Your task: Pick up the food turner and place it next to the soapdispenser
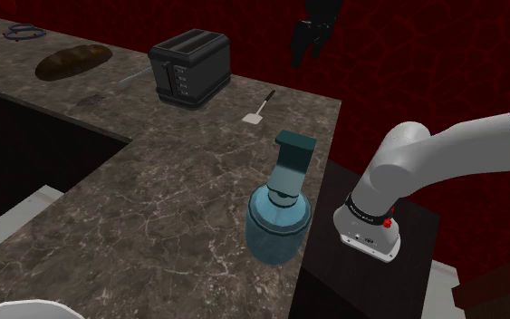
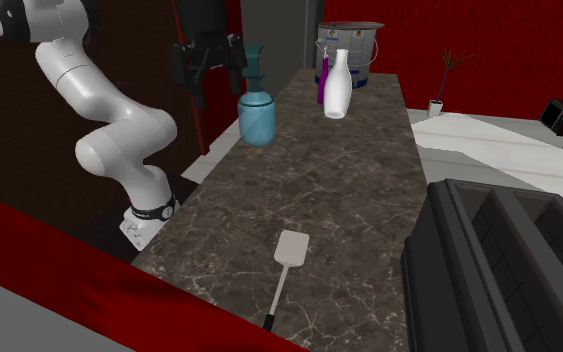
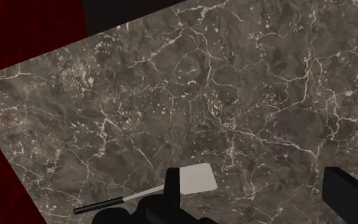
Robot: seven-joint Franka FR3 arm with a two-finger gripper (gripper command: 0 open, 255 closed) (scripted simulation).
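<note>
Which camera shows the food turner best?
The second exterior view: the food turner lies on the counter with only the end of its handle hidden. In the wrist view a finger covers its neck. The shoulder view shows it far off, near the toaster.

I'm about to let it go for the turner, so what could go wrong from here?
The food turner lies flat on the counter, so the open hand may scrape the surface or slip off it. Its handle ends near the counter's edge; a nudge could push it off. The soap dispenser stands tall near the arm; placing close might topple it.
</note>
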